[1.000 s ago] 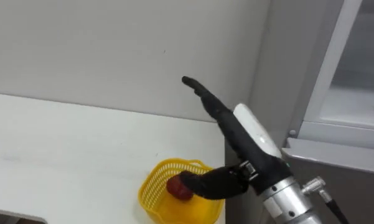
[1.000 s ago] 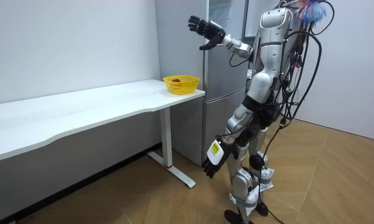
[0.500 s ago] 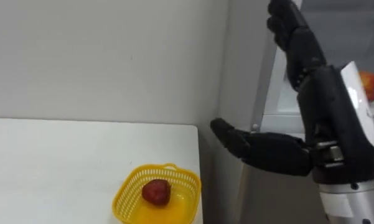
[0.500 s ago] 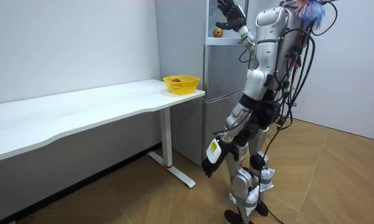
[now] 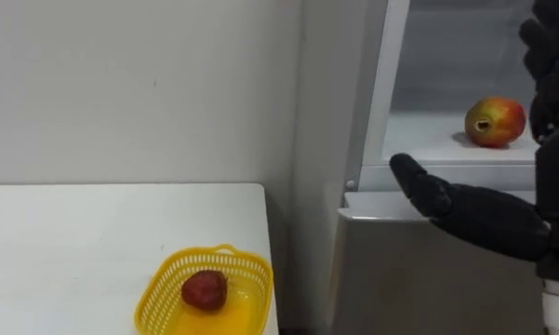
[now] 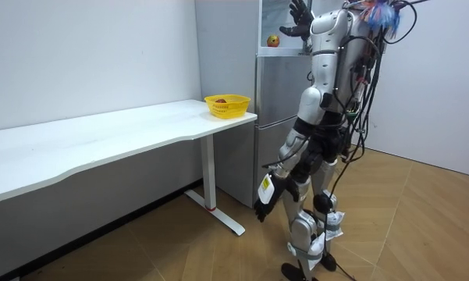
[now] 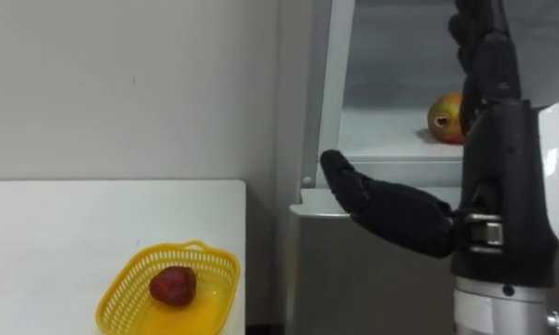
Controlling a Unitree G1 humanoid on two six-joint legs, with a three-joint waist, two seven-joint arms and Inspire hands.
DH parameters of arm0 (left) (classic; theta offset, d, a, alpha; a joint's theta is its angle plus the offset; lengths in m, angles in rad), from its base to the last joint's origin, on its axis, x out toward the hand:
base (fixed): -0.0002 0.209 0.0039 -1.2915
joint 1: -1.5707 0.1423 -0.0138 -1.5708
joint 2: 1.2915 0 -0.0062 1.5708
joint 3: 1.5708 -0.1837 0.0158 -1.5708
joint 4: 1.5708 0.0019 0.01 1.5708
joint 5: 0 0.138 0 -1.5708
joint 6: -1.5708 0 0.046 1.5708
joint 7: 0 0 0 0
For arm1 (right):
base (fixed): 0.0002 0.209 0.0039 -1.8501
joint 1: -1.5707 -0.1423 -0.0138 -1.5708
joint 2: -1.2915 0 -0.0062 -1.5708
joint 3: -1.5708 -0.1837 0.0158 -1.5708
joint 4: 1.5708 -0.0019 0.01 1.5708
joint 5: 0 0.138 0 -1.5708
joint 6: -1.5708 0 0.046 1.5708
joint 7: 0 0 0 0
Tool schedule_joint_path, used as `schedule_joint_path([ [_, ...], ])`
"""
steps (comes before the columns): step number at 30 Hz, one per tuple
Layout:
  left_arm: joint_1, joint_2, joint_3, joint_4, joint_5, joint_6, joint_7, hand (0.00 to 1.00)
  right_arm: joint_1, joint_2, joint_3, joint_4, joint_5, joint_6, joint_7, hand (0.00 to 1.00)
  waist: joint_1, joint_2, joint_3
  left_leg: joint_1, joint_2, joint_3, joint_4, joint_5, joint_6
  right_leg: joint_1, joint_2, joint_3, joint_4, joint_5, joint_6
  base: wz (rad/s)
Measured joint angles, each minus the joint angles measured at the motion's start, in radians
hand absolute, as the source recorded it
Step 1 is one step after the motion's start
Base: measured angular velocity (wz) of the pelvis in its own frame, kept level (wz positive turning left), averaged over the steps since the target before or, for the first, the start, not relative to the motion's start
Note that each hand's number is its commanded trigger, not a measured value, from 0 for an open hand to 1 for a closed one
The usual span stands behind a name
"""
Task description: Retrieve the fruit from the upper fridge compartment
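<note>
On the shelf (image 5: 428, 136), behind its front edge, lies fruit (image 5: 495, 122). Right hand (image 7: 499, 177), wide open, should clear that edge first.

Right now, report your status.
Right hand open, raised at open grey upper fridge. Red-and-yellow round fruit on white shelf, untouched, unobstructed. Left hand hanging low.

The right hand (image 7: 499, 177) is raised, fingers (image 7: 488, 56) straight, before the open fridge (image 7: 363, 279), partly hiding a red-yellow fruit (image 7: 443, 119), perhaps a mango, on its shelf (image 7: 381, 141). A yellow basket (image 7: 119, 294) on the table (image 7: 56, 233) holds a red fruit (image 7: 172, 286).
</note>
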Motion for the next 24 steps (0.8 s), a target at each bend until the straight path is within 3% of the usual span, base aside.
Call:
schedule_joint_path([
  [2, 0.003, 0.000, 0.000, 0.000, 0.000, 0.000, 0.000, 0.00, 0.002, -0.005, -0.028, 0.000, 0.012, -0.002, -0.012, 0.00, -0.005, -0.006, 0.0015, 0.001, 0.000, 0.000, 0.000, 0.000, 0.000, 0.001, 0.000, -0.001, 0.000, 0.000, 0.000, 0.00],
  [7, 0.005, -0.001, 0.001, -0.001, 0.007, -0.001, -0.005, 0.00, 0.003, -0.038, -0.084, 0.027, 0.012, -0.008, -0.029, 0.00, -0.024, -0.025, 0.0140, 0.000, 0.001, 0.000, 0.004, 0.000, 0.000, 0.003, 0.000, 0.002, 0.000, 0.000, 0.000, 0.00],
  [13, -0.004, -0.001, 0.004, -0.001, 0.001, -0.001, -0.005, 0.00, -0.019, -0.077, -0.139, 0.137, 0.064, -0.004, -0.036, 0.00, -0.020, -0.038, 0.0132, 0.000, 0.000, 0.001, 0.006, 0.000, 0.000, 0.000, -0.002, -0.001, 0.000, 0.001, 0.000, -0.01],
  [16, -0.003, -0.001, 0.041, -0.001, 0.001, -0.001, -0.005, 0.00, -0.058, -0.098, -0.150, 0.207, 0.065, 0.004, -0.057, 0.00, -0.021, -0.046, 0.0099, -0.003, 0.000, -0.003, 0.005, 0.000, 0.000, -0.002, -0.004, -0.009, 0.001, 0.001, 0.000, 0.02],
  [19, -0.001, 0.001, 0.068, -0.003, 0.001, 0.002, -0.006, 0.00, -0.110, -0.129, -0.161, 0.271, 0.069, 0.028, -0.077, 0.00, -0.021, -0.053, 0.0112, -0.004, 0.000, -0.011, 0.005, 0.000, 0.000, -0.002, -0.010, -0.025, -0.002, 0.000, 0.000, 0.07],
  [24, 0.014, 0.016, 0.081, -0.009, 0.009, 0.008, -0.017, 0.00, -0.195, -0.208, -0.183, 0.382, 0.207, 0.056, -0.099, 0.00, -0.015, -0.087, 0.0102, -0.012, -0.001, -0.024, 0.015, 0.002, -0.003, -0.001, -0.010, -0.040, -0.003, -0.001, 0.000, 0.08],
])
